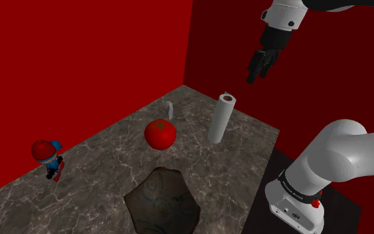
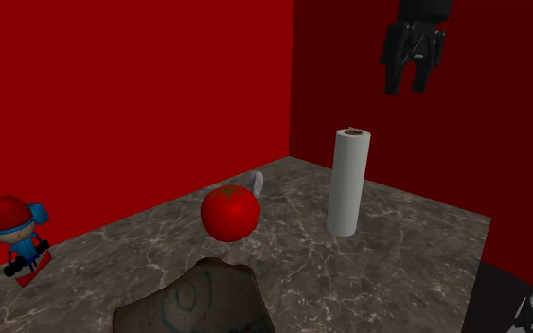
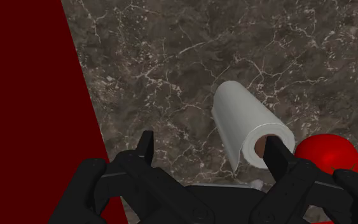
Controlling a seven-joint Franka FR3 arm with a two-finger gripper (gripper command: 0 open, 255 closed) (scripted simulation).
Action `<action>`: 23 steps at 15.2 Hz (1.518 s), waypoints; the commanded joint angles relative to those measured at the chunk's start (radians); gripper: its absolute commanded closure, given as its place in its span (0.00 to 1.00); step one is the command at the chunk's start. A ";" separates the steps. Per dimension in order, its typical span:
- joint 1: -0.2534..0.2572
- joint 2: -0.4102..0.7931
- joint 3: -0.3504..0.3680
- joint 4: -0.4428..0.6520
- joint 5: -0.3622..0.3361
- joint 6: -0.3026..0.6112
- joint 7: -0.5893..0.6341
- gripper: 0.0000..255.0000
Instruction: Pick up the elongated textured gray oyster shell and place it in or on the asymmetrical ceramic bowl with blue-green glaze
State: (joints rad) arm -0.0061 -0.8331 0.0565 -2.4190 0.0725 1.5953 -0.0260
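Approach phase: the black end effector (image 1: 253, 77), wide open and empty, hangs high and should next descend to the small grey shell (image 1: 169, 106) just beyond the round red tomato (image 1: 159, 133).

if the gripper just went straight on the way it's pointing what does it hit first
Probably the bare marble counter just beside the upright paper towel roll. The open gripper hangs high above, and the roll's top lies near one finger's line, so it might clip that.
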 commanded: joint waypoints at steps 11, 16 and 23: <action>-0.013 0.282 0.115 -0.019 0.116 0.321 0.212 0.00; -0.022 0.461 0.164 0.026 0.147 0.470 0.311 0.00; -0.033 0.732 0.211 0.146 0.147 0.644 0.453 0.00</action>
State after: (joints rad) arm -0.0375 -0.1484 0.2620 -2.3015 0.2238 2.2165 0.4037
